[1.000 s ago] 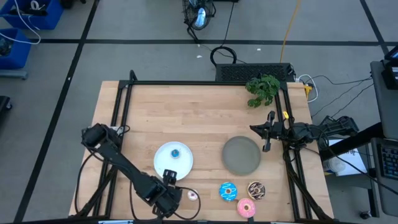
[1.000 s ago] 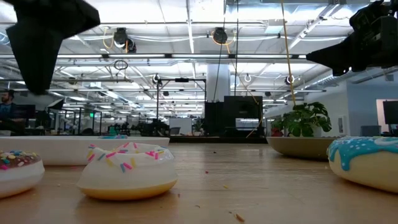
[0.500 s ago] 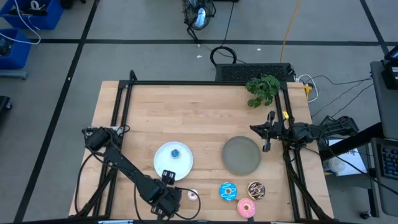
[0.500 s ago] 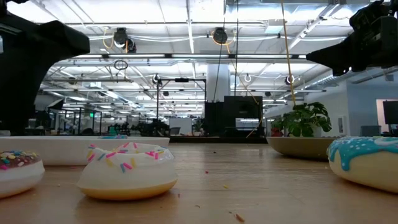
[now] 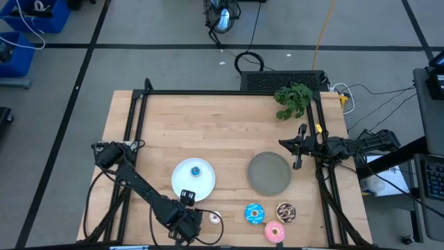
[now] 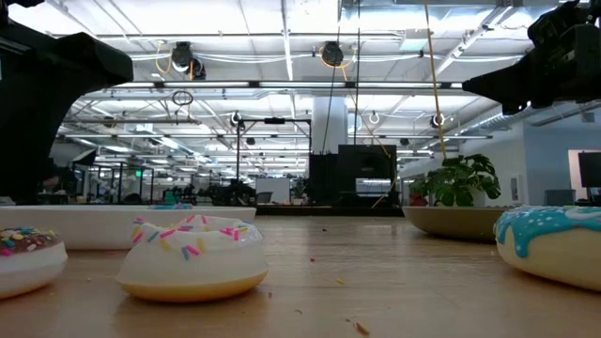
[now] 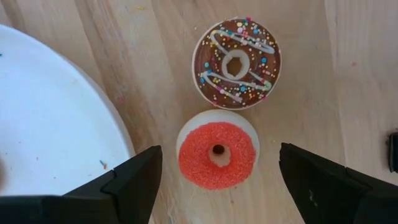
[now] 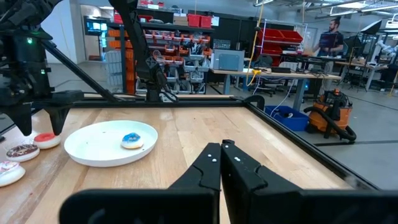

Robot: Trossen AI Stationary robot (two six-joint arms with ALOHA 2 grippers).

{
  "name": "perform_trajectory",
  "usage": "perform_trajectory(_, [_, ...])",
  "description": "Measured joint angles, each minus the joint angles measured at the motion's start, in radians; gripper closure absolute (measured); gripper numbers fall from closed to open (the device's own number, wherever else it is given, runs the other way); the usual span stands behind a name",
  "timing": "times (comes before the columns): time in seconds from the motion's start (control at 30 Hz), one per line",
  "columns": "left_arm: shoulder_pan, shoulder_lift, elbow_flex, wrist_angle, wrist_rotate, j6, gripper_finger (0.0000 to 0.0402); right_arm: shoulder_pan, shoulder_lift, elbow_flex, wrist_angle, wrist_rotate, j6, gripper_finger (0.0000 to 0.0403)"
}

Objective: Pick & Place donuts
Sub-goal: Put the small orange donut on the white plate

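Note:
My left gripper (image 7: 217,186) points down, open, near the table's front edge beside the white plate (image 5: 182,182). Its fingers stand on either side of a tiny red donut (image 7: 217,154), above it and apart from it. A tiny brown donut (image 7: 236,62) lies flat just to the right of the red one. A tiny whitish donut (image 5: 215,217) lies to the right of the gripper, and a tiny blue donut (image 5: 195,171) lies on the white plate. Larger blue (image 5: 254,213), chocolate (image 5: 286,212) and pink (image 5: 275,232) donuts lie in front of the grey plate (image 5: 269,173). My right gripper (image 5: 298,149) waits shut and level at the table's right edge.
A potted green plant (image 5: 293,99) stands at the table's far right corner. A black frame rail (image 5: 229,92) runs round the table's edges. Bare wood lies across the table's far half.
My left gripper has sunk a little toward the red donut and tipped slightly, staying open; over the last half second it has kept still. No donut has moved.

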Motion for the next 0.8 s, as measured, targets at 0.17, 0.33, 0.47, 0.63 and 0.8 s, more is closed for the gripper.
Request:
perform_trajectory(0.17, [0.0, 0.0, 0.0, 0.0, 0.0, 0.0, 0.008, 0.0, 0.0, 0.0, 0.0, 0.0, 0.0, 0.0403])
perform_trajectory(0.33, [0.0, 0.0, 0.0, 0.002, 0.002, 0.0, 0.008, 0.0, 0.0, 0.0, 0.0, 0.0, 0.0, 0.0403])
perform_trajectory(0.47, [0.0, 0.0, 0.0, 0.005, 0.008, -0.001, 0.008, 0.0, 0.0, 0.0, 0.0, 0.0, 0.0, 0.0403])
perform_trajectory(0.63, [-0.001, 0.0, -0.001, 0.009, 0.02, -0.007, 0.008, 0.0, 0.0, 0.0, 0.0, 0.0, 0.0, 0.0403])
perform_trajectory(0.8, [0.0, 0.0, -0.044, 0.045, 0.05, -0.019, 0.008, 0.0, 0.0, 0.0, 0.0, 0.0, 0.0, 0.0403])
